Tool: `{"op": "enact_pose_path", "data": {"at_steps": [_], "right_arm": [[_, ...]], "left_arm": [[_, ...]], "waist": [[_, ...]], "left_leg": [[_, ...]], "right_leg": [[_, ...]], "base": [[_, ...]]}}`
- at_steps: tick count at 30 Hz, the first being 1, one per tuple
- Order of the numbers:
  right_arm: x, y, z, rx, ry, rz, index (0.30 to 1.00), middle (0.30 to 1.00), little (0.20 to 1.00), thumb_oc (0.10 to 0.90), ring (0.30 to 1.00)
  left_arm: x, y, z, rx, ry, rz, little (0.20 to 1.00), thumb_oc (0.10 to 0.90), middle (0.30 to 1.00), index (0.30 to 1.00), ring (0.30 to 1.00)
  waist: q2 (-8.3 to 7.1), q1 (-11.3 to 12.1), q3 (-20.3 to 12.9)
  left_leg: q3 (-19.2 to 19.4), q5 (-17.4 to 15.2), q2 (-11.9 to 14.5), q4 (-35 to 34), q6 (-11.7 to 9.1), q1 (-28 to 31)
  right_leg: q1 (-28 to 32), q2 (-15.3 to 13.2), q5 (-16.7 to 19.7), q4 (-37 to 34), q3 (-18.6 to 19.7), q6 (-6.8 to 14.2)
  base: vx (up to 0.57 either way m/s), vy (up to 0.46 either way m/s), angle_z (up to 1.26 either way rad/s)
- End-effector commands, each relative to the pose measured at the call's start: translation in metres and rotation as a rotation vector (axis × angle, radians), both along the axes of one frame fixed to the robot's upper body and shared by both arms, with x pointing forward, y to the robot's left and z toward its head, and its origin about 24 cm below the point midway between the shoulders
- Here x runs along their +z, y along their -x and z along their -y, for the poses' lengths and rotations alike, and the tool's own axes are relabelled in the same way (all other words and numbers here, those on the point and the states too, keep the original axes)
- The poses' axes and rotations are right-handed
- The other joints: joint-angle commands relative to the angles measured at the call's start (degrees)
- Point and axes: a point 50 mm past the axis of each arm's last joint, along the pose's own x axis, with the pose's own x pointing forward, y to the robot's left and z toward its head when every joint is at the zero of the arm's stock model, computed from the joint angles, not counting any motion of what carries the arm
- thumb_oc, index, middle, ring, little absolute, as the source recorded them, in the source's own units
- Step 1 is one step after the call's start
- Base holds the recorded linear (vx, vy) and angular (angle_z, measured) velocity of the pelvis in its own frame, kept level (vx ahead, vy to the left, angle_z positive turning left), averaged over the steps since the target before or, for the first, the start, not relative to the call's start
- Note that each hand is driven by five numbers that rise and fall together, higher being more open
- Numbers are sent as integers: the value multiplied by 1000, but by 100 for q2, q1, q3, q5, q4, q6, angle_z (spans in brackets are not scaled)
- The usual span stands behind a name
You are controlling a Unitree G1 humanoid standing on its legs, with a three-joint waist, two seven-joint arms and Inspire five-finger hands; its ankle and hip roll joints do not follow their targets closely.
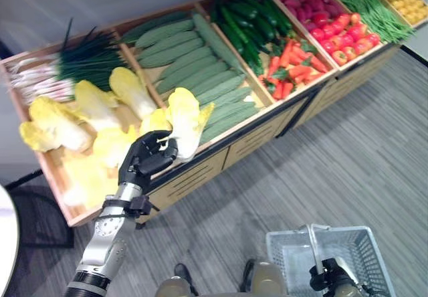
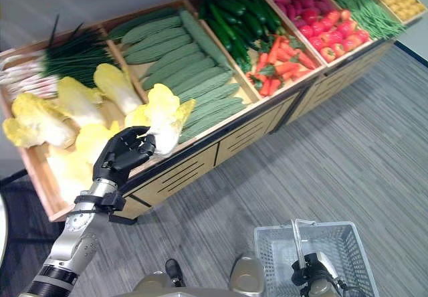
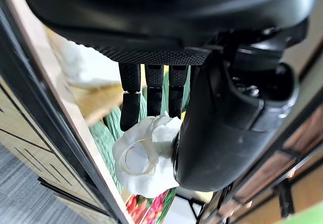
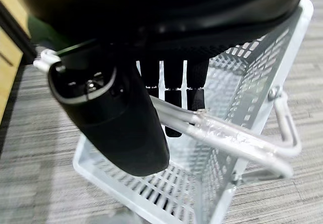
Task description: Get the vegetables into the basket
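Observation:
My left hand (image 1: 144,160) is shut on a pale yellow-white napa cabbage (image 1: 185,118), lifted at the front edge of the wooden vegetable stand (image 1: 200,166). In the left wrist view the fingers (image 3: 131,103) and thumb curl round the cabbage's white stem end (image 3: 144,158). A pale grey plastic basket (image 1: 334,251) hangs low at the right, over the grey floor. My right hand (image 4: 116,118) is shut on its metal handle (image 4: 229,135), and it also shows at the bottom edge of the left eye view as the right hand (image 1: 329,277).
More napa cabbages (image 1: 93,106) fill the stand's left bin, with scallions (image 1: 83,59) behind. To the right lie long green gourds (image 1: 194,66), dark cucumbers (image 1: 251,19), carrots (image 1: 291,66), tomatoes (image 1: 348,36) and green beans (image 1: 364,3). Grey floor (image 1: 321,170) separates stand and basket.

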Motion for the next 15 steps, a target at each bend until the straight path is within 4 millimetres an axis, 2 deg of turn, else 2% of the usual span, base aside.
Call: {"op": "enact_pose_path", "data": {"at_steps": [1, 6, 7, 9, 10, 11, 12, 13, 14, 15], "right_arm": [[3, 11, 14, 12, 67, -24, 300, 300, 300, 400, 300], [3, 18, 17, -20, 71, -28, 300, 300, 300, 400, 300], [5, 21, 22, -39, 82, -25, 300, 300, 300, 400, 300], [7, 19, 25, -48, 93, -8, 300, 300, 300, 400, 300], [9, 18, 27, -55, 98, 4, 300, 300, 300, 400, 300], [14, 10, 34, -54, 123, 32, 300, 300, 300, 400, 300], [15, 10, 34, -54, 123, 32, 300, 300, 300, 400, 300], [19, 2, 37, -34, 140, 57, 300, 300, 300, 400, 300], [25, -9, 42, -13, 161, 77, 300, 300, 300, 400, 300], [26, -14, 42, -5, 164, 86, 300, 300, 300, 400, 300]], "left_arm": [[54, -3, 16, -82, 22, 304, 300, 400, 300, 300, 300], [52, -5, 21, -94, 65, 302, 300, 400, 300, 300, 300], [53, -7, 26, -115, 88, 305, 300, 400, 300, 300, 300], [52, -9, 30, -126, 120, 306, 300, 400, 300, 300, 300], [51, -9, 31, -130, 137, 304, 300, 400, 300, 300, 300], [50, -11, 37, -141, 166, 304, 300, 400, 300, 300, 300], [50, -11, 37, -141, 167, 304, 300, 400, 300, 300, 300], [50, -12, 40, -148, 180, 310, 300, 400, 300, 300, 300], [49, -12, 42, -149, 190, 309, 300, 400, 300, 300, 300], [49, -12, 42, -144, 197, 306, 300, 400, 300, 300, 300]], "waist": [[-88, -71, -607], [22, -255, -569], [143, -358, -554], [220, -425, -519], [250, -453, -498], [308, -462, -406], [315, -462, -398], [324, -383, -322], [341, -197, -281], [335, -135, -276]], "left_leg": [[-370, -187, 131, 185, -303, -544], [-299, 83, 415, 161, -541, -528], [-281, 325, 593, 48, -711, -488], [-271, 436, 711, 82, -819, -526], [-264, 465, 792, 153, -883, -554], [-448, 477, 968, 650, -1015, -707], [-454, 466, 982, 675, -1022, -713], [-815, 669, 909, 835, -987, -868], [-1735, 609, 513, 832, -883, -1020], [-2107, 427, 343, 718, -812, -1097]], "right_leg": [[89, -188, 788, -565, 134, 404], [184, 154, 545, -924, 218, 236], [219, 379, 453, -1038, 284, 133], [215, 514, 417, -1088, 327, 60], [228, 572, 397, -1131, 321, 28], [356, 704, 354, -1312, 414, -79], [365, 713, 354, -1317, 413, -85], [294, 762, 423, -1313, 495, -164], [234, 770, 444, -1292, 666, -186], [204, 754, 442, -1274, 797, -182]], "base": [[3, -169, -92], [-9, -260, -45], [-25, -408, -29], [-22, -312, -8], [-2, -359, -18], [5, -292, -16], [-68, -248, -24], [-95, -49, -42], [-97, -70, -60], [-9, -55, -85]]}}
